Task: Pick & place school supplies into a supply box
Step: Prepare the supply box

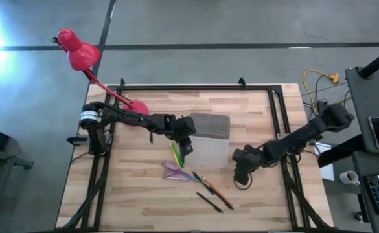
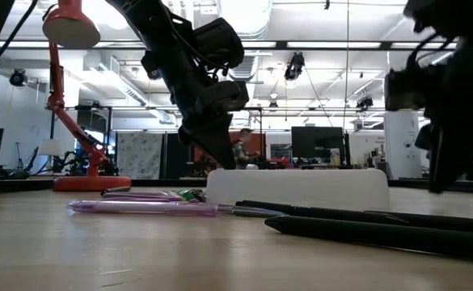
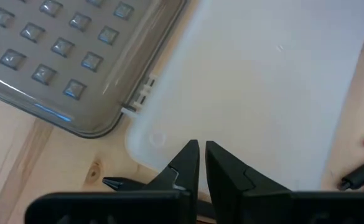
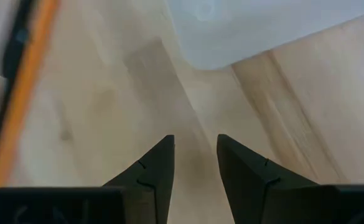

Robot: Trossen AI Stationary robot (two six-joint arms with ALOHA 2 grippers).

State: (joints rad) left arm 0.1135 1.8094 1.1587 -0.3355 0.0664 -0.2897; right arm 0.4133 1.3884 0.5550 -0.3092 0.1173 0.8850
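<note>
Box (image 1: 210,147): lying open on surface (image 1: 137,200), lid (image 1: 210,125) aside, ready for receiving.
Left hand (image 1: 186,151): clenched, empty, hovering at box edge.
Right hand (image 1: 241,177): half-released, empty, moving near pencils (image 1: 213,190).

Left hand (image 1: 186,150) beside supply box (image 1: 211,150)

We list a wooden table (image 1: 131,194) bearing a clear supply box (image 1: 210,150); its grey lid (image 1: 209,125) adjoining, purple scissors (image 1: 173,171) and pens (image 1: 212,191) beside the box, red lamp base (image 1: 136,107) beyond the lid.
</note>
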